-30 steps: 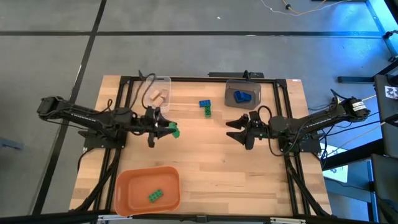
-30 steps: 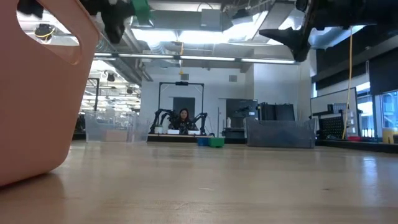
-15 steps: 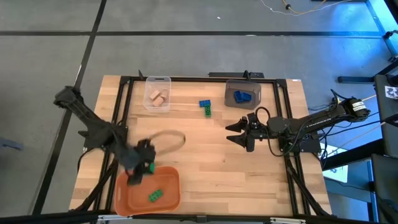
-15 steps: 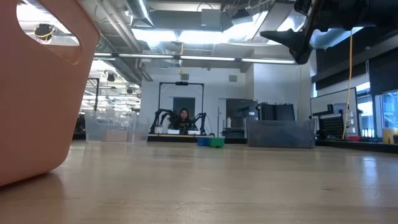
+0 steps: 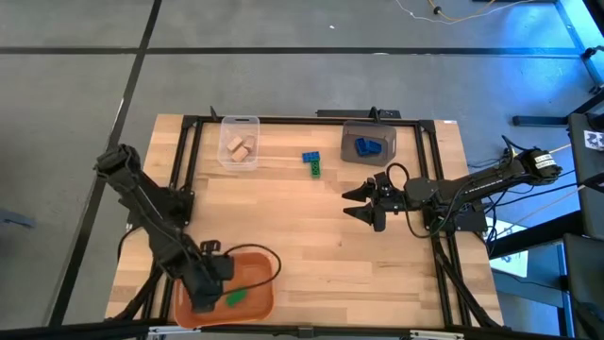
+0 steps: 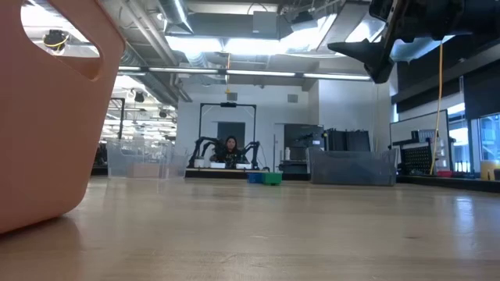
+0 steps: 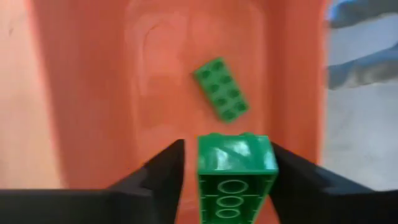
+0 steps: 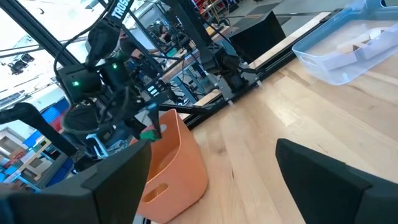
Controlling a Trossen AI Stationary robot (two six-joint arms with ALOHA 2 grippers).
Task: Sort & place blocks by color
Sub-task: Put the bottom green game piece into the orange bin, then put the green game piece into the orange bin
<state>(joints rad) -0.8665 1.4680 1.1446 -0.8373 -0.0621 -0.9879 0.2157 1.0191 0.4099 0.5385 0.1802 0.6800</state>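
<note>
Over the orange bin at the counter's near-left corner, the left gripper hangs. Its wrist view shows what the overhead hides: a green block between the fingers with a gap on the left side (whether it is gripped, I cannot tell), above a second green block on the bin floor. Farther back sit a clear bin with tan blocks, a blue-and-green pair, and a grey bin with blue blocks. At right, the right gripper hovers, wide open and empty.
</note>
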